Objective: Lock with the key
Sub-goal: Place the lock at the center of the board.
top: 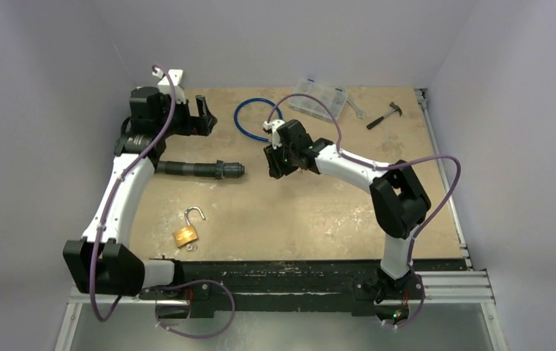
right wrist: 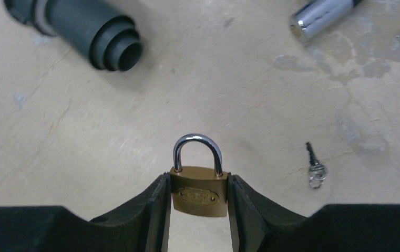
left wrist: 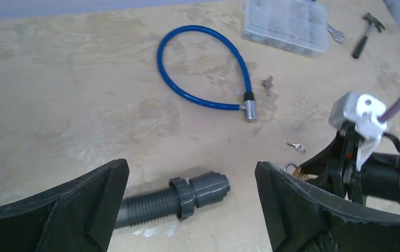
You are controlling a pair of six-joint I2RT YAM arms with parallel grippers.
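Reaching inward, right end effector (right wrist: 198,181) clasping padlock (right wrist: 198,198)

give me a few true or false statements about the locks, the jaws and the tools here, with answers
1. The right jaws grip a brass padlock whose shackle is closed. True.
2. The left jaws are shut on the grey threaded pipe. False: they stand open and empty, and the pipe lies on the table.
3. A second padlock lies on the table with its shackle open. True.
4. The hammer sits inside the clear organizer box. False: it lies on the table beside the box.
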